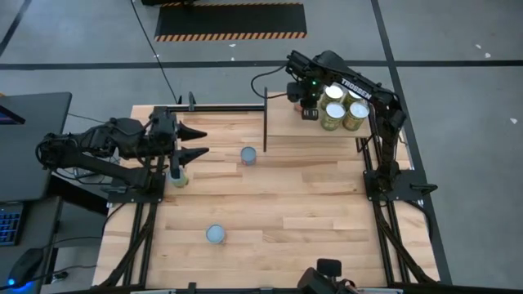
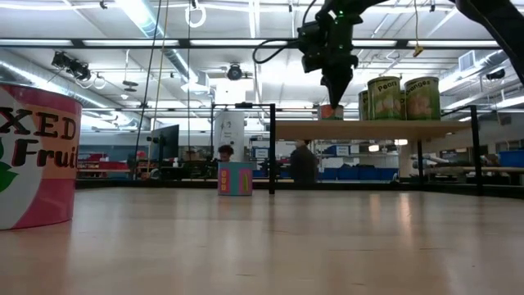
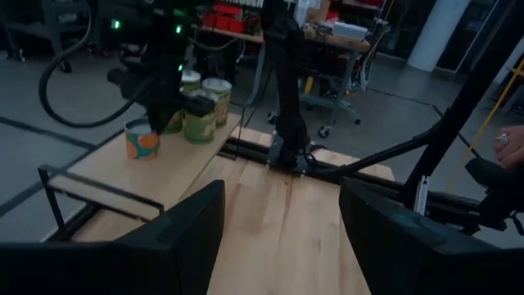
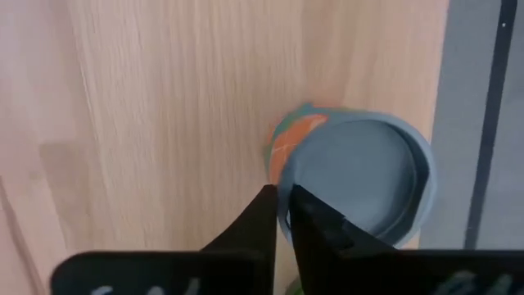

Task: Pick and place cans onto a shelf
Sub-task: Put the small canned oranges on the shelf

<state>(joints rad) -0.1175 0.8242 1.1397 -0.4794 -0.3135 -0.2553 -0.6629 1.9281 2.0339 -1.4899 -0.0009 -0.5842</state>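
On the shelf (image 1: 302, 131) at the far right of the table (image 1: 310, 212), several cans stand in a tight cluster by the far edge: four green-labelled ones with bright tops (image 1: 343, 110) show from above, and an orange-labelled can (image 3: 141, 139) stands just beside them on the side nearer the dark upright panel (image 1: 265, 126). The right gripper (image 4: 281, 215) hangs directly above that orange can (image 4: 352, 176), its two fingers drawn together with only a thin slit between them and the can's rim pinched in it; from table height its tip (image 2: 336, 92) sits at the can's top (image 2: 331, 111). Three more cans are down on the tabletop: a blue one (image 1: 248, 155) just beside the panel's near end, another blue one (image 1: 216, 234) well apart toward the front, and a yellow-green one (image 1: 177, 175) at the left. The left gripper (image 1: 196, 141) hovers near that yellow-green can, its fingers (image 3: 184, 238) spread wide and empty, pointing across the table toward the shelf. A big pink fruit can (image 2: 33, 156) fills the near left of the low view.
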